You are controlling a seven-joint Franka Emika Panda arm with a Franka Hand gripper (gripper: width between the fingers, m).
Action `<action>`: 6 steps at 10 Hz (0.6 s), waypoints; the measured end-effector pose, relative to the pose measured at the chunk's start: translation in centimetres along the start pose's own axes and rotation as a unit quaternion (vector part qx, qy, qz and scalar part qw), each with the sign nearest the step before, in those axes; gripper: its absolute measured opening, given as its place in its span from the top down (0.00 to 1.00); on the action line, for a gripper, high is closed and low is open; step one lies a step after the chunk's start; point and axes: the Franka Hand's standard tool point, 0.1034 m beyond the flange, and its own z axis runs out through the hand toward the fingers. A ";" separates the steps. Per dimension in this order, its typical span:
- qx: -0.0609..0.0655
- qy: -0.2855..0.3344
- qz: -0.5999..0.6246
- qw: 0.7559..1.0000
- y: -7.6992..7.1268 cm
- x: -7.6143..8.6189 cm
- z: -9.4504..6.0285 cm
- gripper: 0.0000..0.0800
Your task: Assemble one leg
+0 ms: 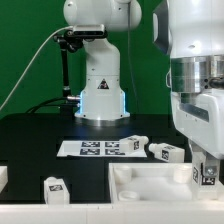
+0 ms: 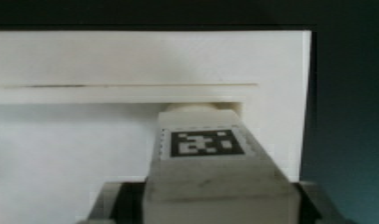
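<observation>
My gripper [image 1: 206,168] is at the exterior view's right, shut on a leg [image 1: 207,177], a stubby white post with a black-and-white tag. It holds the leg over the right end of the large white tray-like body [image 1: 140,190]. In the wrist view the leg [image 2: 205,150] runs out from between the dark fingers [image 2: 118,206] of my gripper [image 2: 212,208]. Its far end touches a ledge of the body [image 2: 97,120]. Three more legs lie on the table: two [image 1: 138,144] [image 1: 166,151] behind the body and one [image 1: 53,186] at the front left.
The marker board [image 1: 95,148] lies flat on the black table behind the body. The arm's base [image 1: 100,90] stands at the back centre. Another white part [image 1: 3,178] shows at the left edge. A green wall is behind.
</observation>
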 end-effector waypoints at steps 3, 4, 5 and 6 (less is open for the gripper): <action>0.000 0.000 -0.017 1.000 0.0 0.0 0.0 0.42; 0.000 0.001 -0.114 0.993 0.0 0.0 0.0 0.42; -0.001 0.001 -0.225 0.974 0.0 0.0 0.0 0.24; -0.001 0.000 -0.292 0.957 0.0 0.0 0.0 0.24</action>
